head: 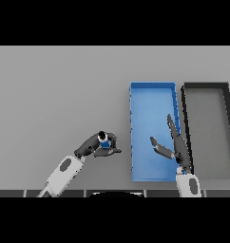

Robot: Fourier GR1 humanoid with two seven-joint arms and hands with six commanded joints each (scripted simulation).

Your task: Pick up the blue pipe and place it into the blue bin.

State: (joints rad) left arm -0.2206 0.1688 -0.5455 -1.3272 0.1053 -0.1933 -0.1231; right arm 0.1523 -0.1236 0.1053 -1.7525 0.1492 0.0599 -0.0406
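The blue pipe [104, 141] is a small blue piece with a dark end, sitting on the grey table just left of the blue bin [140, 95]. My left hand [95, 145] reaches in from the lower left and has its fingers and thumb curled round the pipe, hiding most of it. The blue bin is a long rectangular tray right of centre. My right hand [176, 142] hovers over the bin's right half with straight fingers and the thumb spread, holding nothing.
A dark bin [186, 102] with a grey floor stands right beside the blue bin, their long walls nearly touching. Bare grey table stretches to the left and behind.
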